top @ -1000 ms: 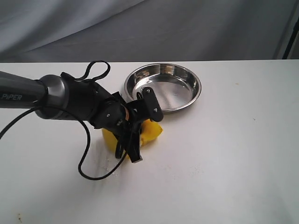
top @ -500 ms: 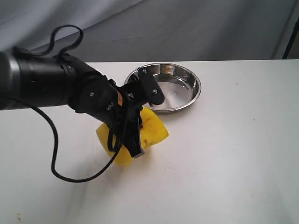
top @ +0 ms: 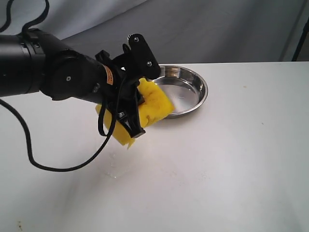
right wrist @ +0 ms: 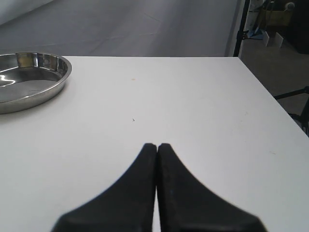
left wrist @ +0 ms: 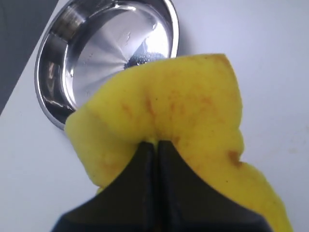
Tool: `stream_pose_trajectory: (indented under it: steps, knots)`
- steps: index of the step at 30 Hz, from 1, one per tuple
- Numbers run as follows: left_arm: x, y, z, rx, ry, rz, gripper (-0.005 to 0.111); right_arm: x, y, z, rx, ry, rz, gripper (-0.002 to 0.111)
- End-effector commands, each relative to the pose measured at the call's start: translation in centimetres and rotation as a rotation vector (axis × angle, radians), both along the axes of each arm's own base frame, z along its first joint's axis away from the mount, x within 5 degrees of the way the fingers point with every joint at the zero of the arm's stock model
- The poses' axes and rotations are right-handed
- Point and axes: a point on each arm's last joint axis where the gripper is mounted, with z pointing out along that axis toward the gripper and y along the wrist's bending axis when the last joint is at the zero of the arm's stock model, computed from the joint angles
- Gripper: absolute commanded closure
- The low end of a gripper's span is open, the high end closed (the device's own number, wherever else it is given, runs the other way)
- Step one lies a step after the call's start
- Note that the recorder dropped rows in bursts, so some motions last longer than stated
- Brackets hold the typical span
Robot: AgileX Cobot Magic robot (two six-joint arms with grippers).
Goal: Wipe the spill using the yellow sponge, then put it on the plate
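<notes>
left hand (left wrist: 157, 145) pinches yellow sponge (top: 154, 104) above counter (top: 231, 159) | plate (top: 204, 92) just beyond it, rightward in exterior view | right hand (right wrist: 157, 146) pressed together, farther

Lifted clear of the table (top: 227, 174) and carried up toward the plate (top: 204, 92) — sponge (top: 155, 104) pinched in the left gripper (left wrist: 157, 145), no longer pressed flat.

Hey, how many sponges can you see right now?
1. The yellow sponge is pinched in the left gripper, held above the table just beside the plate. The arm may hide more.
</notes>
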Motion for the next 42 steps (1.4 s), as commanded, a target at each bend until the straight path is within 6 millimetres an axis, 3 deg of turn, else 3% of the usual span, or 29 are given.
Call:
stream_pose_trajectory:
  steps: [1, 6, 9, 17, 30, 34, 42]
  knots:
    - [0.6, -0.2, -2.8, 0.028, 0.073, 0.028, 0.107, 0.0, 0.0, -0.1, -0.007, -0.004, 0.004, 0.108]
    - [0.9, -0.8, -6.7, 0.052, 0.188, 0.059, 0.107, 0.0, 0.0, -0.1, -0.007, -0.004, 0.004, 0.108]
    - [0.9, -0.9, -7.4, 0.044, 0.21, 0.073, 0.107, 0.0, 0.0, -0.1, -0.007, -0.004, 0.004, 0.108]
    - [0.2, -1.9, -7.5, -0.015, 0.263, 0.074, 0.107, 0.0, 0.0, -0.1, -0.002, -0.005, 0.003, 0.108]
    - [-3.9, -6.4, -7.2, -0.115, 0.324, -0.116, 0.107, 0.0, 0.0, -0.1, -0.002, -0.005, 0.003, 0.108]
    - [-3.9, -6.5, -7.0, -0.127, 0.326, -0.113, 0.107, 0.0, 0.0, -0.1, -0.006, -0.004, 0.004, 0.108]
    - [-3.8, -6.4, -4.7, -0.173, 0.259, -0.117, 0.107, 0.0, 0.0, -0.1, -0.006, -0.004, 0.004, 0.108]
